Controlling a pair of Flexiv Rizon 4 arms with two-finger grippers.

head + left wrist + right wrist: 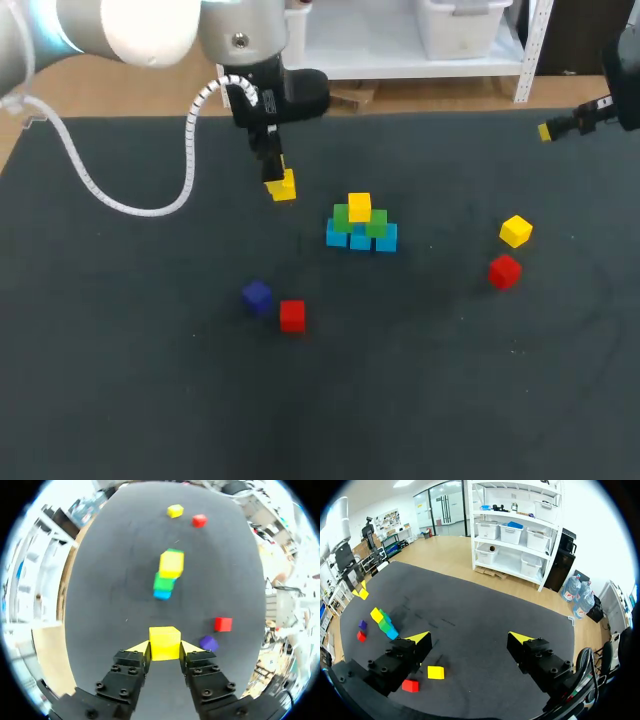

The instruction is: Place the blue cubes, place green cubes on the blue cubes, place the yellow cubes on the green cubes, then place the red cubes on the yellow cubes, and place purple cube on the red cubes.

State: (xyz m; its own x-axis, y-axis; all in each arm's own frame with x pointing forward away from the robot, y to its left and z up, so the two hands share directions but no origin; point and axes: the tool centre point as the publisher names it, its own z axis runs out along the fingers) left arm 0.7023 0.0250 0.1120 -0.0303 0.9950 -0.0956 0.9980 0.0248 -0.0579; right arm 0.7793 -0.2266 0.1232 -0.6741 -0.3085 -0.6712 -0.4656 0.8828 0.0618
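Clamping left gripper [165, 649]: both yellow-tipped fingers press the sides of a small held yellow cube [164, 642]. It is left of and behind the stack, and its height over the dark table mat [130, 400] is hard to judge.
Stack: three blue cubes [361, 240] in a row carry two green cubes [362, 222], with a top yellow cube [359, 206] above them. The left wrist view sees the stack end-on, so most of each row is hidden there.
Purple cube [257, 296]: small and dark, in front of the stack to its left, just beside a near red cube [292, 316].
Loose yellow cube [515, 231]: well to the right of the stack, with a far red cube [504, 271] near it.
Right gripper [468, 639]: fingers spread wide apart, far right of and behind the stack. In the head view the picture's edge cuts off its arm.
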